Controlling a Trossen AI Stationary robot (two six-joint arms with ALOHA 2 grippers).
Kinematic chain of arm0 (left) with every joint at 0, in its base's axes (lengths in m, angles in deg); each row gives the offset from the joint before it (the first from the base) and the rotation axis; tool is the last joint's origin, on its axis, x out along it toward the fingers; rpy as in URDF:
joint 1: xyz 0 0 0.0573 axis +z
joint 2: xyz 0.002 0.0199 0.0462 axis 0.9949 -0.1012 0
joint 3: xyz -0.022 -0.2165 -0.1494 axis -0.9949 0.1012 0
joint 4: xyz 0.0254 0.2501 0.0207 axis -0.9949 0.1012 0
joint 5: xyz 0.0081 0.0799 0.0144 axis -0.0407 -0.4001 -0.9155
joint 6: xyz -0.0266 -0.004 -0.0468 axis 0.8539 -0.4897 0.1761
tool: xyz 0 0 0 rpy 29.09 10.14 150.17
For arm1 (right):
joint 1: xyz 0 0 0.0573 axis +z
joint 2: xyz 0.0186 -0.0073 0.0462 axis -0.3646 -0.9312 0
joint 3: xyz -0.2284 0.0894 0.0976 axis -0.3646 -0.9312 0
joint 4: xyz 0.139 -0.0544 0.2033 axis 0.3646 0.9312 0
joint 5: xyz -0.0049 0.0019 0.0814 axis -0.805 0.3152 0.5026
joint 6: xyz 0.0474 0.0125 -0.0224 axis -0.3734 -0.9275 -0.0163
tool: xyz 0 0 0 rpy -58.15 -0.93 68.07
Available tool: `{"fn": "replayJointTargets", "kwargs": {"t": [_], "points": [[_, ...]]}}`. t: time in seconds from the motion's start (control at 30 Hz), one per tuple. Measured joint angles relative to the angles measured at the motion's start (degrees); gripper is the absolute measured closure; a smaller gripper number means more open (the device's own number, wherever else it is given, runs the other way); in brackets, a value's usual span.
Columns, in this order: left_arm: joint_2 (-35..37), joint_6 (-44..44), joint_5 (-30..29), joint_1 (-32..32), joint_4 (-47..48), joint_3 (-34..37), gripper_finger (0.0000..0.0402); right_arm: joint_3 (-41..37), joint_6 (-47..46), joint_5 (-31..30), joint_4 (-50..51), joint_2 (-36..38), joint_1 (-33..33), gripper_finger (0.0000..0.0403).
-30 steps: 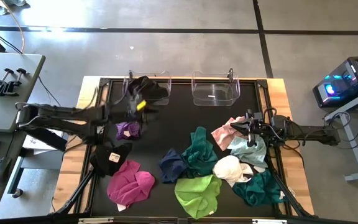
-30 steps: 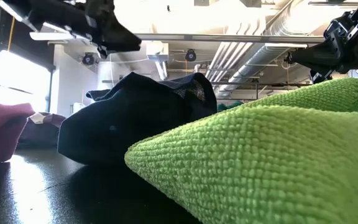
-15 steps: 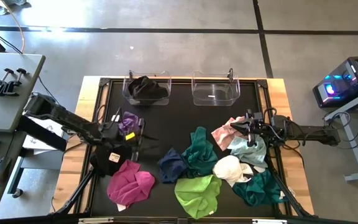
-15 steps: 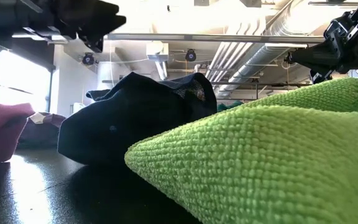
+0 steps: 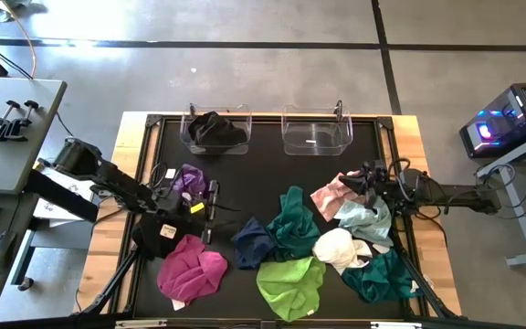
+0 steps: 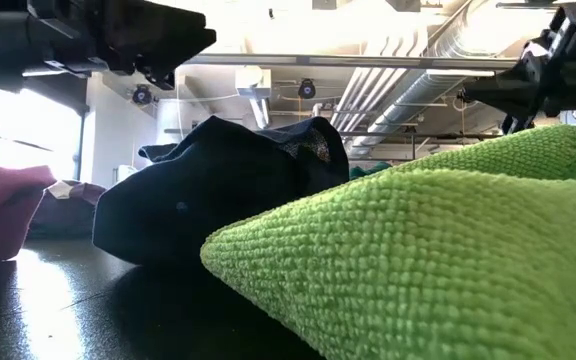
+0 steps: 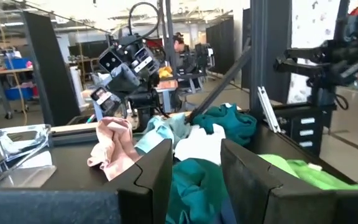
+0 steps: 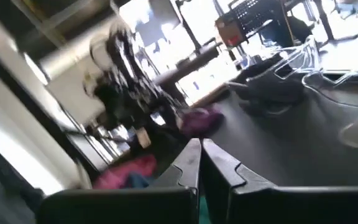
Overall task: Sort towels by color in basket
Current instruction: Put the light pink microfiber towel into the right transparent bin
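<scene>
Towels are spread over the black mat [image 5: 263, 174]; a black towel [image 5: 215, 131] is seen in the left bin [image 5: 190, 137]; the right bin [image 5: 316, 139] is bare; the left gripper [image 5: 210, 210] is held open and empty beside the purple towel [image 5: 188, 180]; the right gripper [image 5: 359, 178] is kept shut above the pink towel [image 5: 329, 194].

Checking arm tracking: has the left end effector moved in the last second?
Yes. The left end effector has moved from beside the basket holding a black towel toward the near table edge, past the purple towel.
</scene>
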Motion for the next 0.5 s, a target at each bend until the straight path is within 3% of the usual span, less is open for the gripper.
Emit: {"fn": "replayJointTargets", "kwargs": {"t": [0.1,0.23,0.4,0.5], "points": [[-1.03,-0.01,-1.2,0.0,-2.15,0.02,0.028,0.0,1.6,1.02,-5.92,-2.17,2.45,0.0401],[-1.06,0.0,-1.44,0.04,-3.02,0.02,0.028,0.0,9.92,-0.9,-21.34,-9.39,10.16,0.0401],[-1.06,-0.04,-1.44,0.04,-2.9,0.02,0.028,0.0,18.67,-12.29,-41.14,-25.22,21.05,0.0401],[-1.06,-1.02,-1.44,0.04,-2.78,0.02,0.028,0.42,19.54,-20.4,-46.71,-36.34,25.75,0.0401]]}}
